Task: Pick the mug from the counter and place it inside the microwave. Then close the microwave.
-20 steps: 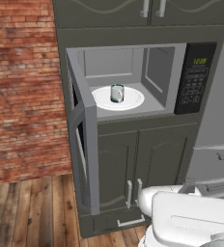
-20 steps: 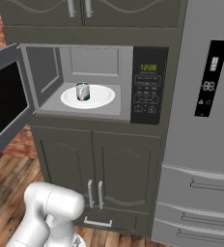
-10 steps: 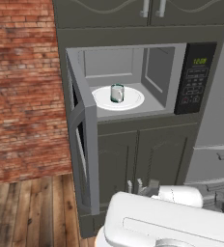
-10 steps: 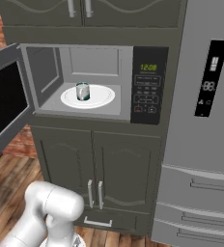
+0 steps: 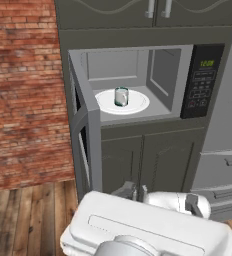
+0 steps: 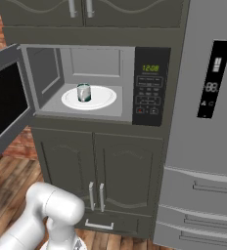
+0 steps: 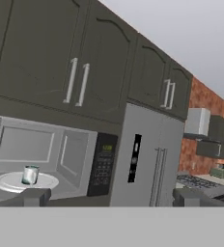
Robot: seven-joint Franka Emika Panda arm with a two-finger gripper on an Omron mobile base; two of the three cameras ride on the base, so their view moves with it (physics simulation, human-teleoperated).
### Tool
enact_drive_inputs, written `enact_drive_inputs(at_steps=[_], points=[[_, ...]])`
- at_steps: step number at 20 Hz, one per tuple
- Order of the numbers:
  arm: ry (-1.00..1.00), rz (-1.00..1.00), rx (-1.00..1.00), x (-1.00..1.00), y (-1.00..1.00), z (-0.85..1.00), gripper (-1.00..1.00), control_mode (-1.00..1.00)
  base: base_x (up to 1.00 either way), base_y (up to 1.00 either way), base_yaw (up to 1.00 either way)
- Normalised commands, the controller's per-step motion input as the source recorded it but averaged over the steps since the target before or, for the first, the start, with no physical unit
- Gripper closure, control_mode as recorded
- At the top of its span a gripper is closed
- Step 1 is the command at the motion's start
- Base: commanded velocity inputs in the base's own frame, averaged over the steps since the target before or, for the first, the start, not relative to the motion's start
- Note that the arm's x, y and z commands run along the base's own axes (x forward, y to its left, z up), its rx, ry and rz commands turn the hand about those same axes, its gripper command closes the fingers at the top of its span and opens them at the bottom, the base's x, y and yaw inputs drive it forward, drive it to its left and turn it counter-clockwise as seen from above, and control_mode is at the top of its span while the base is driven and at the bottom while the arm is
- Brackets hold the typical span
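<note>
**Arm folded low, gripper wide open**

I see my white arm [image 5: 153, 227] bunched low in front of the base, its wrist tucked close to the body. The gripper [image 7: 109, 197] points forward and slightly upward, its two dark fingertips [image 7: 35, 196] spread far apart, holding nothing.

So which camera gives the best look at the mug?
The right base view: the mug stands unobstructed on the white plate in the microwave. The left base view shows it nearly as well; the hand view shows it small and low.

One mug [image 5: 121, 96], one microwave [image 5: 185, 107], one plate [image 5: 138, 103]
</note>
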Motion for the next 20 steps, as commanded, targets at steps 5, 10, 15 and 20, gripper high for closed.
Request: enact_drive_inputs(at_steps=[5, 10, 15, 20], points=[[0.00, -0.08, -0.03, 0.35, 0.12, -0.18, -1.00, -1.00, 0.00, 0.00, 0.00], [0.00, -0.08, -0.01, 0.41, 0.08, -0.27, -1.00, -1.00, 0.00, 0.00, 0.00], [0.00, -0.04, 0.00, 0.35, 0.12, -0.24, -1.00, -1.00, 0.00, 0.00, 0.00], [0.00, -0.05, 0.00, 0.24, 0.28, -0.17, -1.00, -1.00, 0.00, 0.00, 0.00]])
